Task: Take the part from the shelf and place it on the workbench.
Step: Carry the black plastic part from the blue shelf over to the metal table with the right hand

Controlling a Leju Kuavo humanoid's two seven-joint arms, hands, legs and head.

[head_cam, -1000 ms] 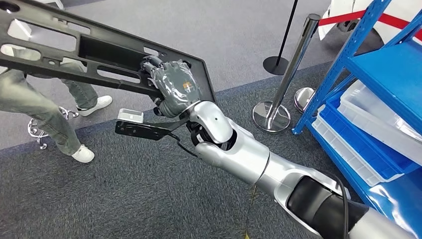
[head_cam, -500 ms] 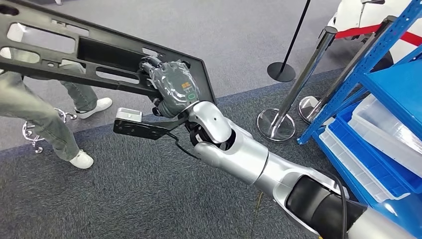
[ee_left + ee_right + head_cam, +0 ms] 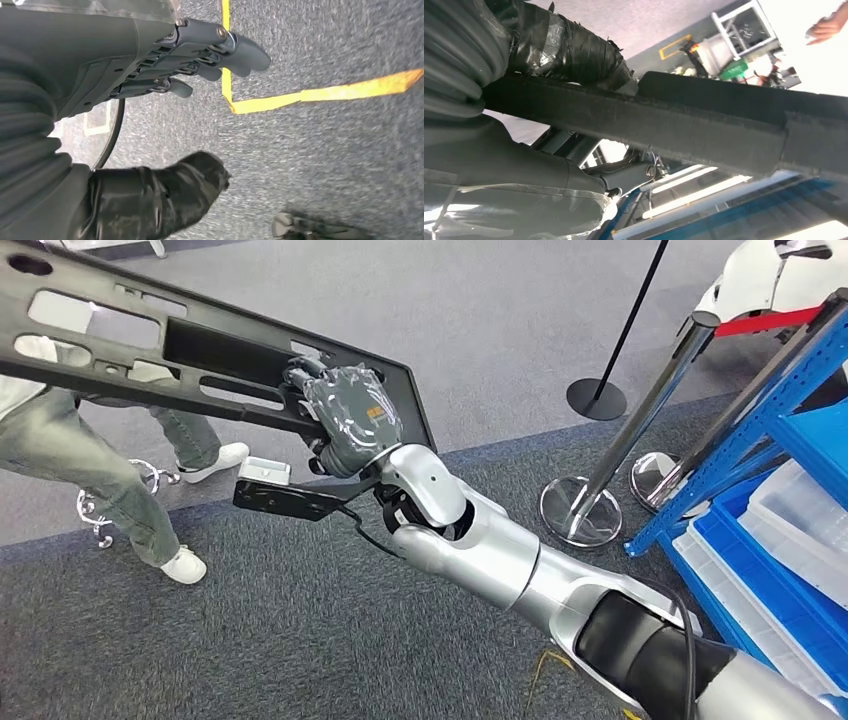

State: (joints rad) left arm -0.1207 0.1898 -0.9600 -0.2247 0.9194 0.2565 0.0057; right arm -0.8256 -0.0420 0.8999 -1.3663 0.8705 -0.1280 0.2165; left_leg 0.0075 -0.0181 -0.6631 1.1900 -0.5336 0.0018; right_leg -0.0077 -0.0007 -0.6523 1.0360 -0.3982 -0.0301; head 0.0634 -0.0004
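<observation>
We held the long black part [image 3: 200,350] in our right hand [image 3: 350,420]. Our fingers were wrapped tight round its near edge, close to one end. The rest of the part stuck out toward 10 o'clock, high over the grey carpet floor [image 3: 300,640]. We think we gripped it near the end because that end was the closest to us on the shelf. It was a long thing to hold that way, so it could tip or swing.

Our left hand [image 3: 150,65] hung down over the floor with nothing in it, fingers a little apart.

The blue shelf [image 3: 770,410] stood at 3 o'clock. A person's legs [image 3: 90,470] were at 9 o'clock, under the part.
</observation>
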